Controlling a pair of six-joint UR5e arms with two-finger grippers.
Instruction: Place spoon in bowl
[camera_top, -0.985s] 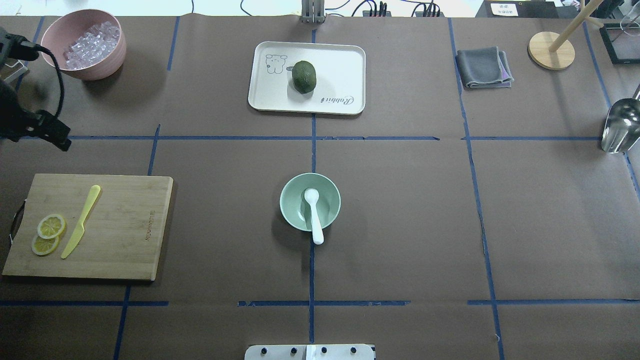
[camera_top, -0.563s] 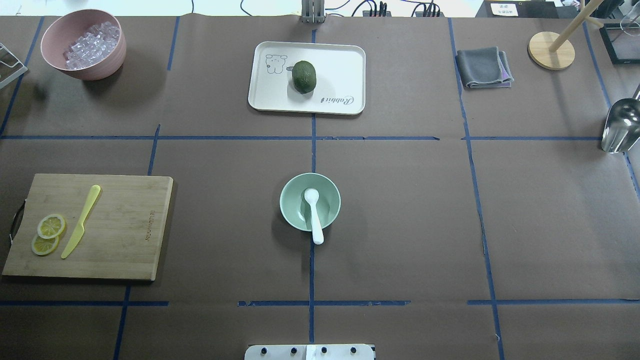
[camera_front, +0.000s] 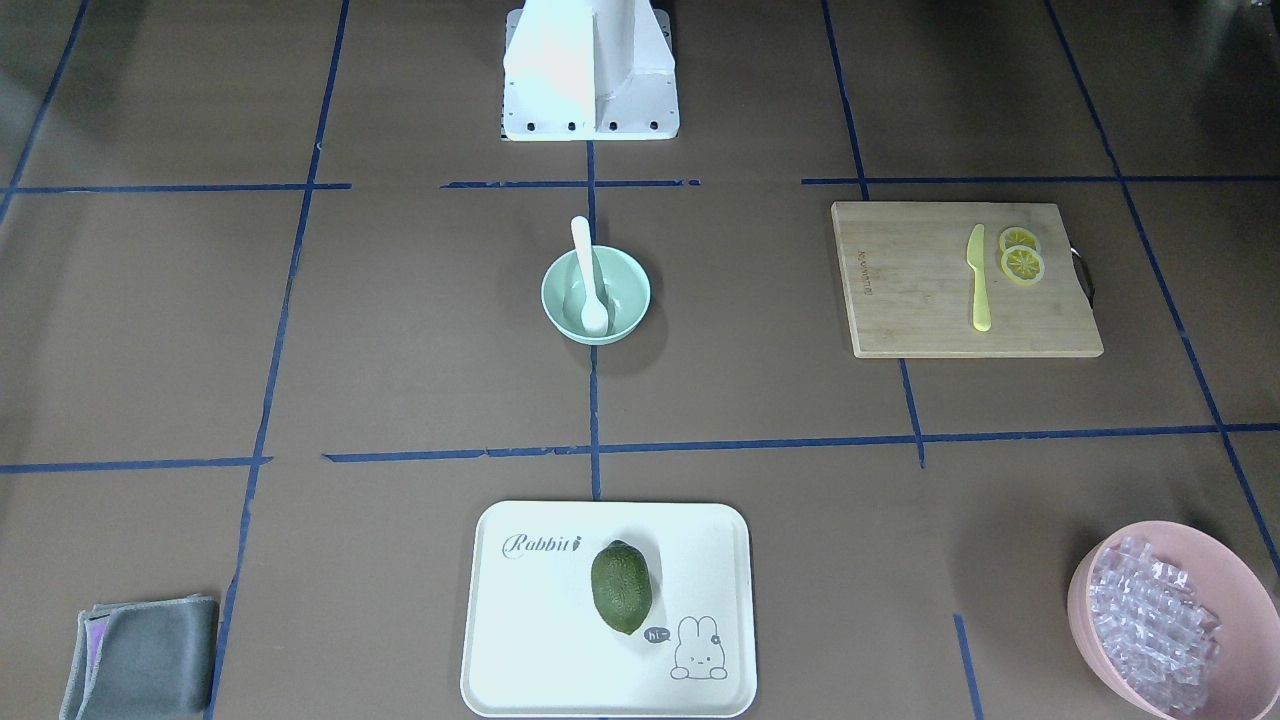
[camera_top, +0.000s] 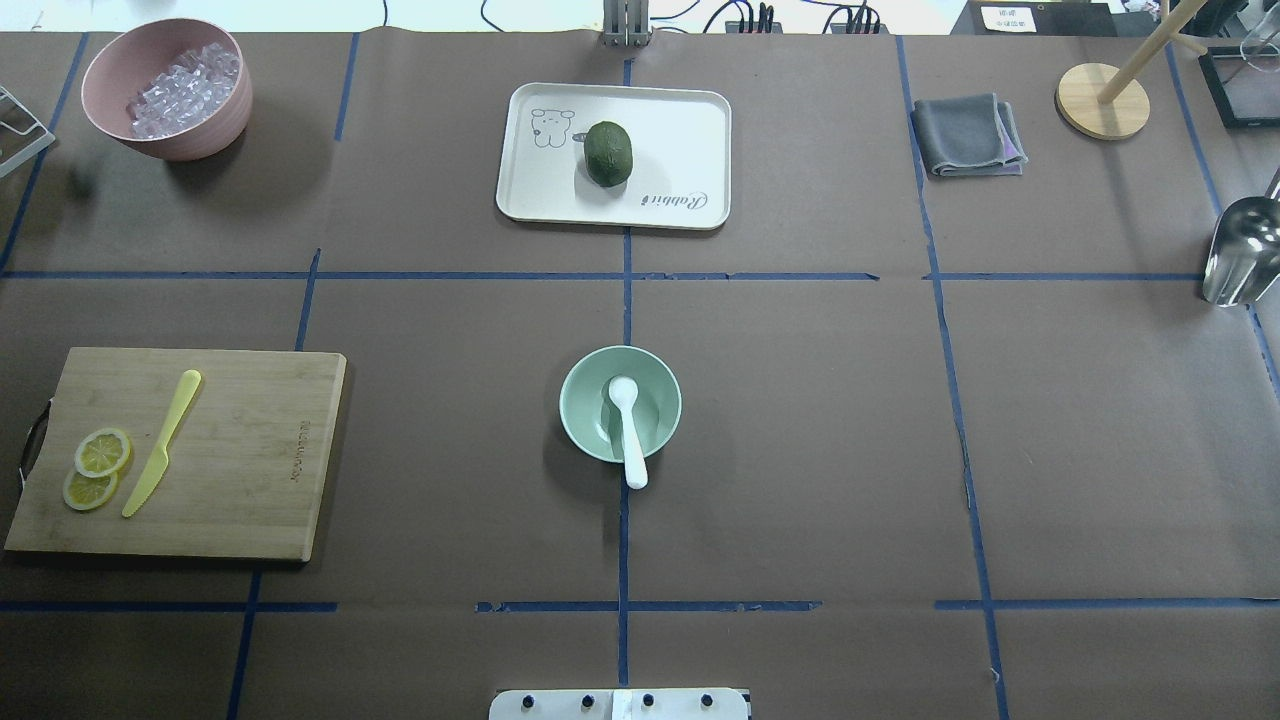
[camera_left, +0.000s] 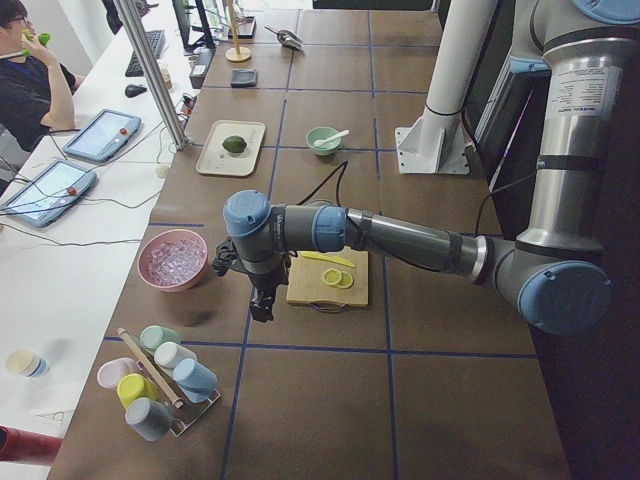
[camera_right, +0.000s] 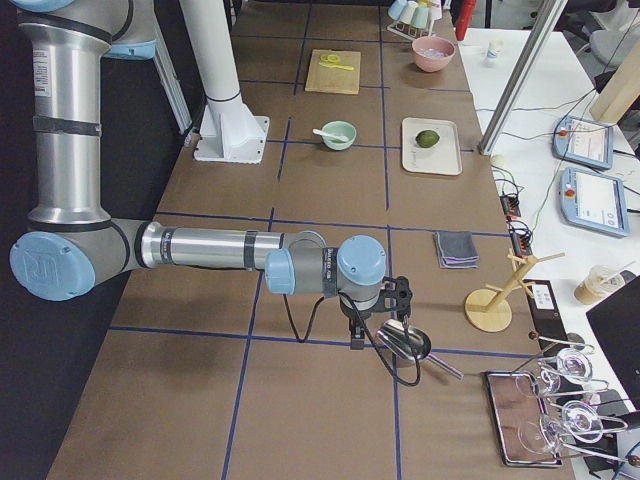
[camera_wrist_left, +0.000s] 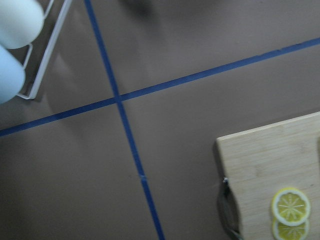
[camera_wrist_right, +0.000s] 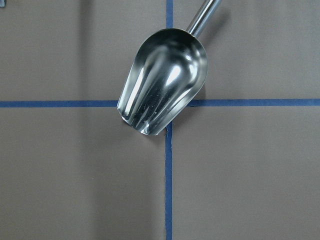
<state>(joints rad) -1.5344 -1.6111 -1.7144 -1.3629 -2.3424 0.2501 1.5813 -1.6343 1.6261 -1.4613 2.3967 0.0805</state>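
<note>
The white spoon (camera_top: 628, 425) lies in the mint-green bowl (camera_top: 572, 400) at the table's middle, scoop inside and handle sticking out over the near rim. Both also show in the front-facing view, the spoon (camera_front: 588, 275) in the bowl (camera_front: 627, 300). My left gripper (camera_left: 262, 305) shows only in the exterior left view, hanging beside the cutting board's outer end, far from the bowl. My right gripper (camera_right: 357, 335) shows only in the exterior right view, above a metal scoop (camera_right: 405, 342). The right one is open; I cannot tell whether the left one is open or shut.
A wooden cutting board (camera_top: 240, 450) with a yellow knife (camera_top: 160, 440) and lemon slices lies at the left. A pink bowl (camera_top: 200, 135) of clear cubes, a white tray (camera_top: 670, 130) with a green fruit, a grey cloth (camera_top: 965, 135) and a wooden stand (camera_top: 1100, 100) line the far side. A cup rack (camera_left: 160, 375) stands at the left end.
My left arm, seen at the overhead view's left edge one second ago, has moved out of that view. The spoon and the bowl have not moved.
</note>
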